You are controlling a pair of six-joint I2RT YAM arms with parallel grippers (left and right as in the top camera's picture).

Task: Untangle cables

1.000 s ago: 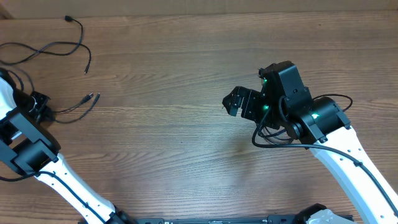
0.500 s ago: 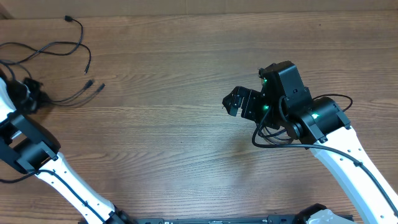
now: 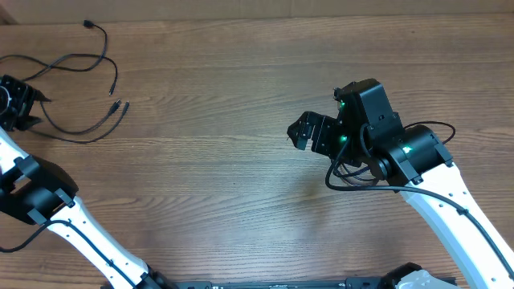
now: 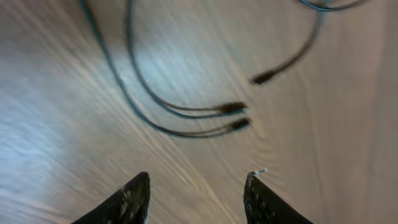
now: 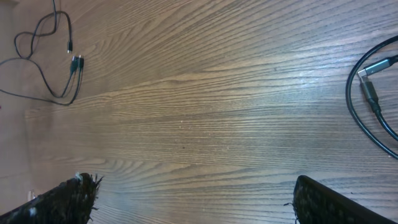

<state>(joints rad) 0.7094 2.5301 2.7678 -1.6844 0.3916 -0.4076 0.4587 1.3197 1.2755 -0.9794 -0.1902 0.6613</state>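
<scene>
Brown wood-grain surface fills every view. Thin black flexible cables (image 3: 117,106) lie loose on it at ten o'clock, their strands curving apart and two plug ends lying side by side. The left end effector (image 3: 30,103) sits at nine o'clock just beside them, jaws partly apart with nothing between, rising after letting go of a strand. The right end effector (image 3: 303,132), near three o'clock and well apart, gapes wide and empty, probably waiting.
</scene>
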